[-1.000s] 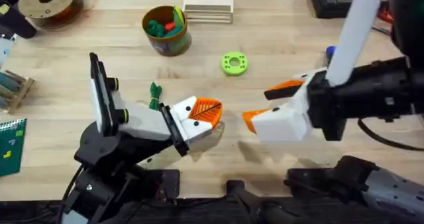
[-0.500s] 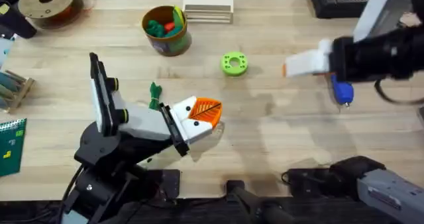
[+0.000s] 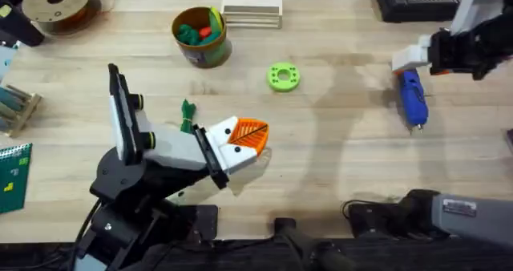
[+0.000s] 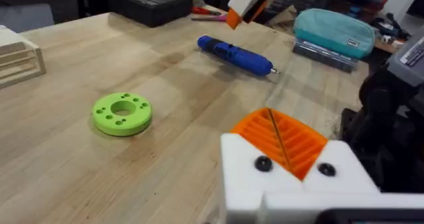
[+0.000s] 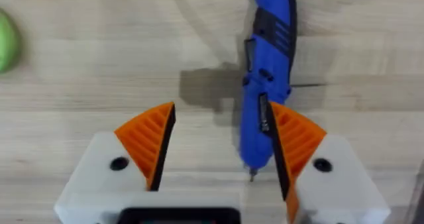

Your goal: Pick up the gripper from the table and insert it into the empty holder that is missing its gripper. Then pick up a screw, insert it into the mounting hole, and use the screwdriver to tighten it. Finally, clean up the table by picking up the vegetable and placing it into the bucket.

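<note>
**Right pincer over the screwdriver**

I see my right pincer (image 5: 215,151) above the blue screwdriver (image 3: 413,99), its orange pads apart, and the tool lies flat on the tabletop (image 3: 337,151) near the far right. My left pincer (image 3: 244,147) rests low near the middle, and I cannot tell if it is apart or together. The dark green vegetable (image 3: 187,111) lies just beside the left arm. The bucket (image 3: 200,37) stands farther back with toy pieces inside, and the green ring disc (image 3: 283,77) is between bucket and screwdriver.
</note>
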### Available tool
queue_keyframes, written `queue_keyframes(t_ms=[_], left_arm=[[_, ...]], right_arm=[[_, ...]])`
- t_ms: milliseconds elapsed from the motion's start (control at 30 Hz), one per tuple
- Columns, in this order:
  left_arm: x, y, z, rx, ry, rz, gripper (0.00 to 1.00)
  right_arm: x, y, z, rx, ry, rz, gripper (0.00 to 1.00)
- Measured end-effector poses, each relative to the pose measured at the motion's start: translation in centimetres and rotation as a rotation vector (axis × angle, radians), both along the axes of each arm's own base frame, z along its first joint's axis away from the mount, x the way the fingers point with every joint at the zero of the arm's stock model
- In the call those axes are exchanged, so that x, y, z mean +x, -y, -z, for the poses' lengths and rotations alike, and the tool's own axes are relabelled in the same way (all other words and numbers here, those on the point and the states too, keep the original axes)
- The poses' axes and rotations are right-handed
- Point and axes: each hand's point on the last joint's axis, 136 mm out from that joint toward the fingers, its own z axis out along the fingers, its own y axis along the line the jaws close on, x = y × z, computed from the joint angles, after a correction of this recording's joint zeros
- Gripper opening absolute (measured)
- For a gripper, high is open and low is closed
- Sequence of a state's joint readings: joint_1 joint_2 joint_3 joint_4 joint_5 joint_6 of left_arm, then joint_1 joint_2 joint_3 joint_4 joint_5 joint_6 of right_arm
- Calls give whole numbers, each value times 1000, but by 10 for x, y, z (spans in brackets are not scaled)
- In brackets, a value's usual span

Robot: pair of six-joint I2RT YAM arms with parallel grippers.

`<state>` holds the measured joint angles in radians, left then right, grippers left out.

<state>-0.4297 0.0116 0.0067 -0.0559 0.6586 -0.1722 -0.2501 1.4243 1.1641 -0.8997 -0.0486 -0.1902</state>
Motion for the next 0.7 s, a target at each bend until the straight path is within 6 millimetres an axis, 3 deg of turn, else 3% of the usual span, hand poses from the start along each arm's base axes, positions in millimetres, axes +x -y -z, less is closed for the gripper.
queue_keyframes(t_ms=[267, 500, 700], left_arm=[[0, 0, 0, 0, 0, 0, 5], [0, 0, 0, 0, 0, 0, 5], [0, 0, 0, 0, 0, 0, 5]], right_arm=[[29, 24, 43, -56, -34, -122, 815], [49, 47, 51, -95, 26, -118, 819], [50, 64, 58, -93, 28, -89, 823]])
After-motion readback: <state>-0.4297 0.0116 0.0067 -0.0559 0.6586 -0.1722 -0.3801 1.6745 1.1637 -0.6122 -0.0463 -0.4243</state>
